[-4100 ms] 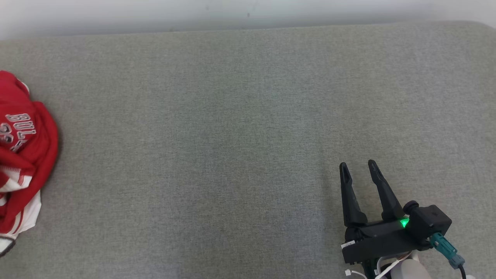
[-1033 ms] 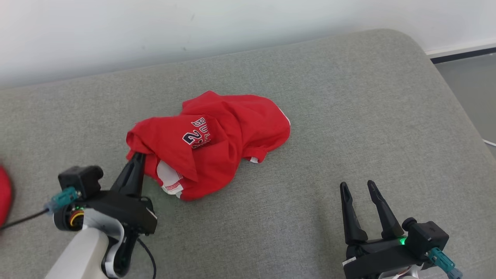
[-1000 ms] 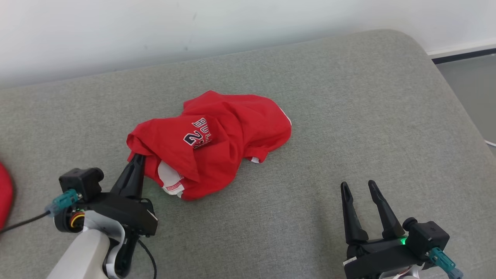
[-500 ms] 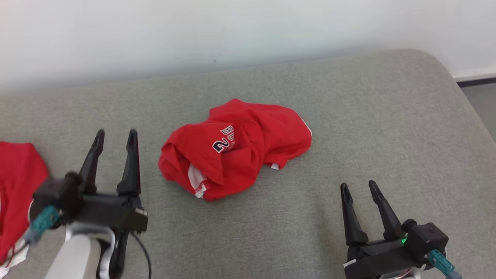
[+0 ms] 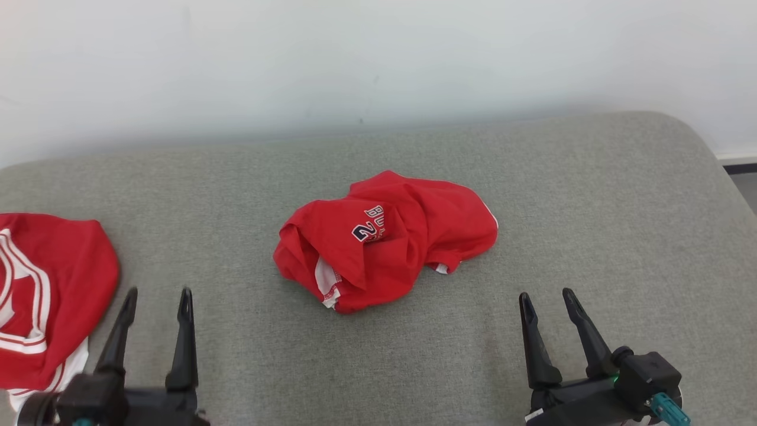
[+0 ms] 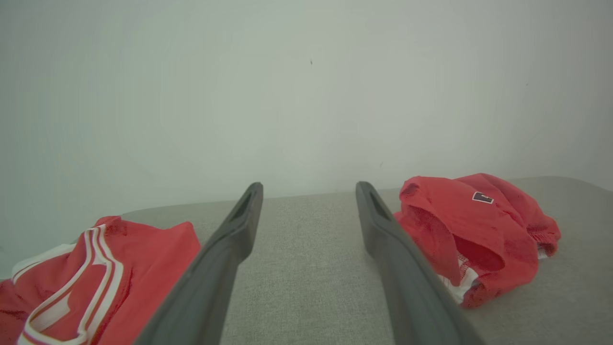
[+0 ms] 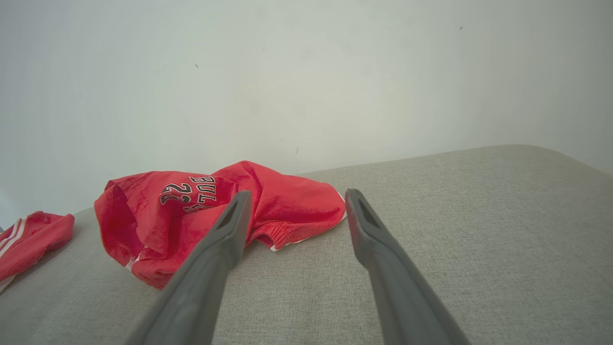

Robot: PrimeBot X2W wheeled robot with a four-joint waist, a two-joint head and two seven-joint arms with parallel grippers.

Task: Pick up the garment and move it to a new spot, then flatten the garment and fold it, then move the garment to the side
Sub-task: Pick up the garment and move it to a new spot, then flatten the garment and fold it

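Lying crumpled, the garment (image 5: 408, 242) sits apart from a striped jersey (image 5: 59, 284).

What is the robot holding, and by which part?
Nothing. The left end effector and right end effector are open and empty; the crumpled red shirt lies untouched on the cushion.

garment (image 5: 387, 239) on cushion (image 5: 591, 207), second garment (image 5: 47, 296) left

Red-and-white jersey (image 5: 59, 278) on grey cushion (image 5: 591, 207), pale wall (image 5: 355, 59) behind
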